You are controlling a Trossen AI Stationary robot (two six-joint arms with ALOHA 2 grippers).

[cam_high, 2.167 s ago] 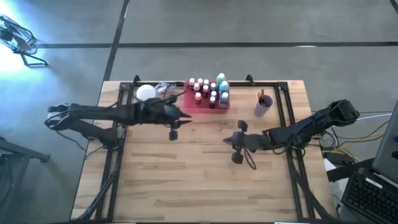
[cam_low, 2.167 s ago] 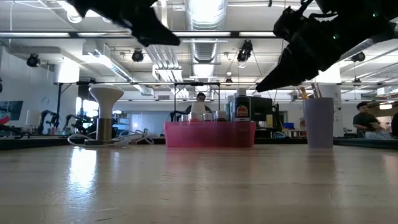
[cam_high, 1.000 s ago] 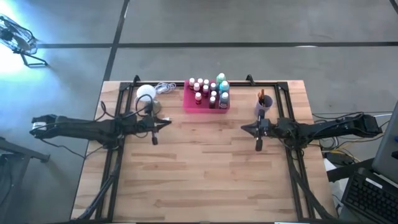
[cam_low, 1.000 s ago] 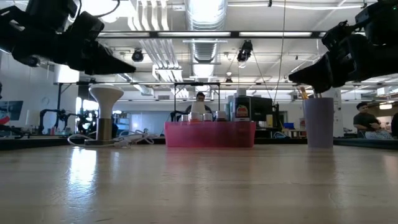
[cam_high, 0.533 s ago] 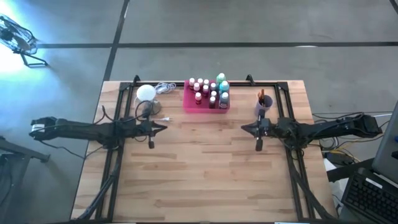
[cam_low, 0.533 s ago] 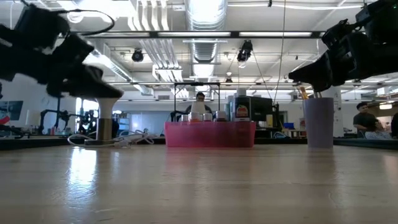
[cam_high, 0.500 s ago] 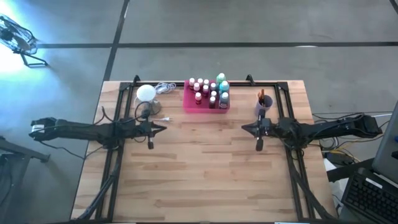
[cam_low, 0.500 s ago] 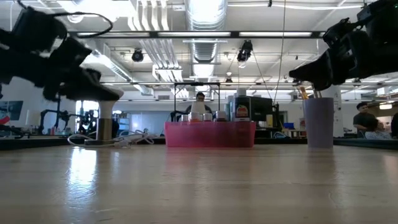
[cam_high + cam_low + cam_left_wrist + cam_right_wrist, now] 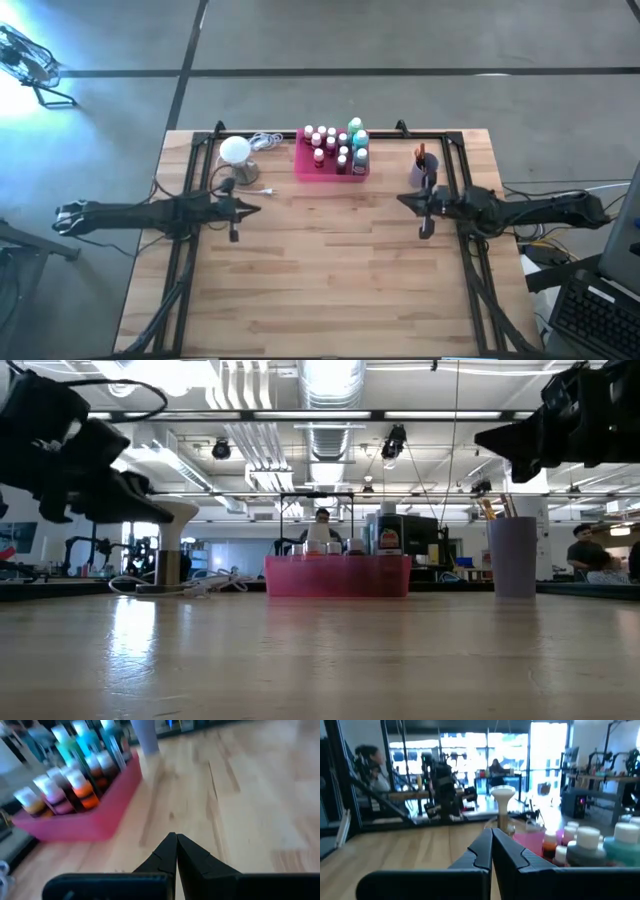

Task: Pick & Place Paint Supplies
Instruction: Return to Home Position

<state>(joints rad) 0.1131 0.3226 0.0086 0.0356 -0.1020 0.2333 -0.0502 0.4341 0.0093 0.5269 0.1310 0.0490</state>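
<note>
Bottles first: the small white-capped paint bottles [image 9: 325,148] and the two taller green and blue bottles [image 9: 357,140] stand packed in the pink rectangular plastic tray [image 9: 303,172] at the far edge of the wooden table [image 9: 330,290]. Thin dark-handled brushes [image 9: 421,153] stand in a lavender cup [image 9: 420,178] nearby. The left gripper [image 9: 176,840] and right gripper [image 9: 491,836] hover empty, fingers pressed together. My guess: the bottles are light, stiff and slick-sided, so pinch the body under the cap. Brushes would roll, so grab them mid-handle.

2 slim black arms [image 9: 150,213] with tapered black fingers [image 9: 161,859].
</note>
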